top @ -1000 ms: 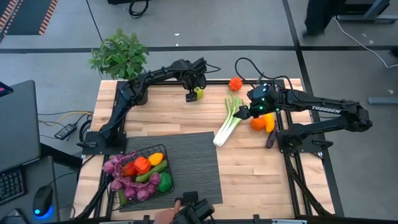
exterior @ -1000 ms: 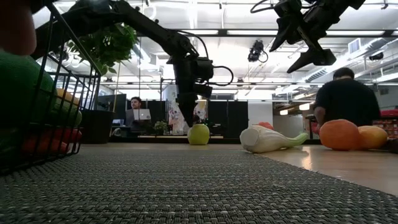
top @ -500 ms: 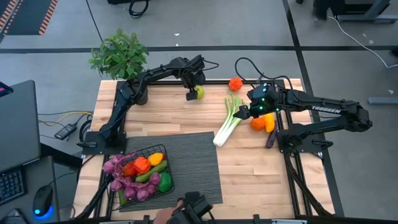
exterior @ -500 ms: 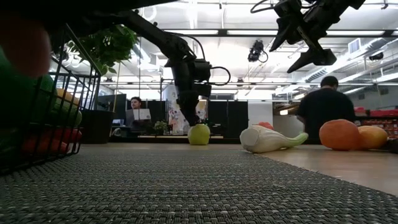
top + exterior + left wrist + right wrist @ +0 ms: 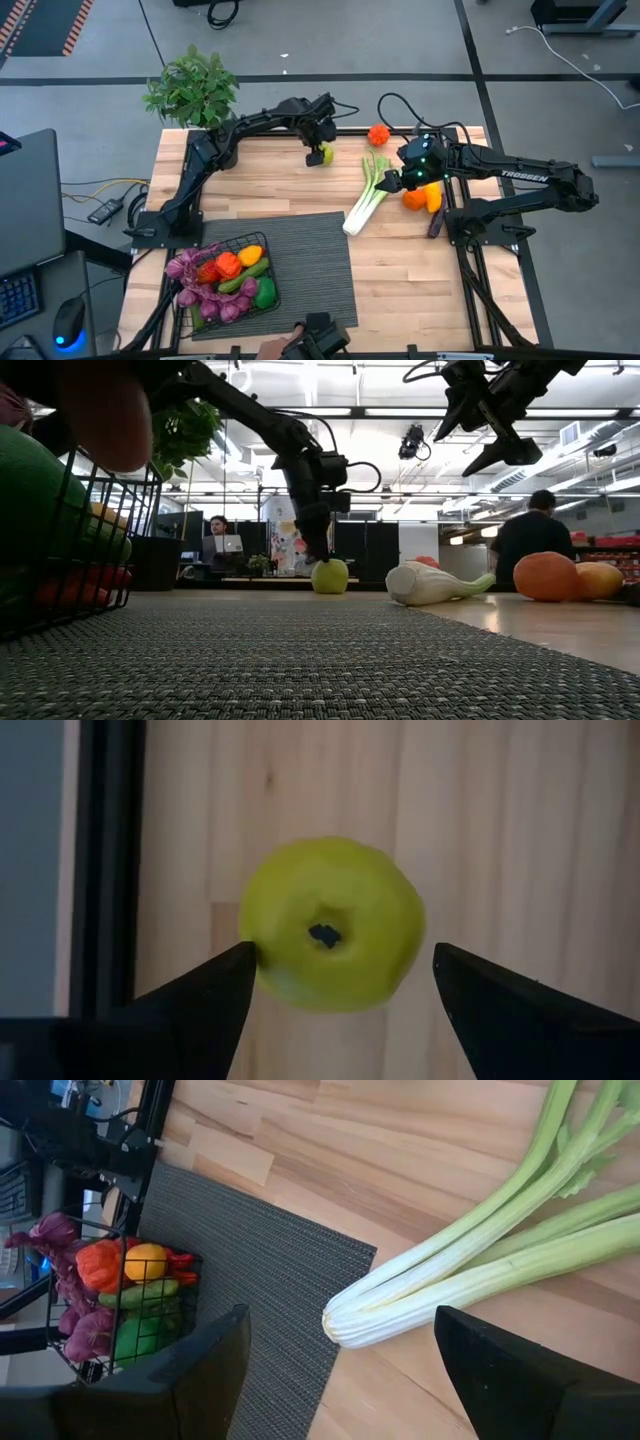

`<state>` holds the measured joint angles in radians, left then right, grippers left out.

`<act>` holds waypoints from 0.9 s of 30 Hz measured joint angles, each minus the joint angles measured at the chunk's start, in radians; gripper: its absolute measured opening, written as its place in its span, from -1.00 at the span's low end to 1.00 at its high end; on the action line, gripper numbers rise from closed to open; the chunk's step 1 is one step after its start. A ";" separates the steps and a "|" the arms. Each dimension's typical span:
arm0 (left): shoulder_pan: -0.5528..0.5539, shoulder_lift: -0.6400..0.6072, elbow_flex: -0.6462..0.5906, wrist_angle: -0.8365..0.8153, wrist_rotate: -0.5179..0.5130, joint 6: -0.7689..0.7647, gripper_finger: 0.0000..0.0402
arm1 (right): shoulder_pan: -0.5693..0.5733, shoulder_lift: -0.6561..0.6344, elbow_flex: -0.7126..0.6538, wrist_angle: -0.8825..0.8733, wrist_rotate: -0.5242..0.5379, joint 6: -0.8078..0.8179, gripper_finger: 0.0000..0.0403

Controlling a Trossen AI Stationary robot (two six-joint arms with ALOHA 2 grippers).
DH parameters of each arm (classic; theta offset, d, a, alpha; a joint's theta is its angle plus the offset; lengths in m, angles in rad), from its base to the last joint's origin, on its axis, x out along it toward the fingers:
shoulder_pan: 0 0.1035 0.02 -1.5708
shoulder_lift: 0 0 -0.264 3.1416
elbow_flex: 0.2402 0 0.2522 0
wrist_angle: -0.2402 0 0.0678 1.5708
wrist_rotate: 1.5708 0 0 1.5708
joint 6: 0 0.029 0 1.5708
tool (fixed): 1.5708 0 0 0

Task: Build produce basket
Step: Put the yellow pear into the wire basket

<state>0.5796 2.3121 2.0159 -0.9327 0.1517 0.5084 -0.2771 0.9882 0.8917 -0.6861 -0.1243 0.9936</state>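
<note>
Left gripper (image 5: 340,982) — fingers apart, just above the green apple (image 5: 332,923) for a pickup. Right gripper (image 5: 392,180) — fingers apart, poised above the celery (image 5: 368,193). Basket (image 5: 268,268) part-filled.

One marking only can be read: "TROSSEN", in white capitals, printed along the forearm link of the right arm (image 5: 525,176), seen in the high view over the right edge of the table (image 5: 420,270). No other lettering, number or sign can be made out on the produce, basket, mat or room fittings.
</note>
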 joint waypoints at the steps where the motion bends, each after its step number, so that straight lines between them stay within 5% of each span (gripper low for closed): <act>1: -0.004 -0.001 0.000 0.003 0.000 0.000 0.56 | 0.000 0.000 0.000 -0.003 0.000 -0.001 0.58; 17: -0.022 0.025 0.004 0.049 -0.037 -0.052 0.53 | 0.000 0.000 0.000 -0.027 0.019 -0.028 0.58; 27: -0.052 0.009 0.002 0.013 -0.118 -0.053 0.05 | -0.001 0.000 0.000 -0.027 0.053 -0.048 0.58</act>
<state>0.5272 2.3207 2.0174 -0.9192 0.0338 0.4550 -0.2778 0.9882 0.8917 -0.7132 -0.0715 0.9461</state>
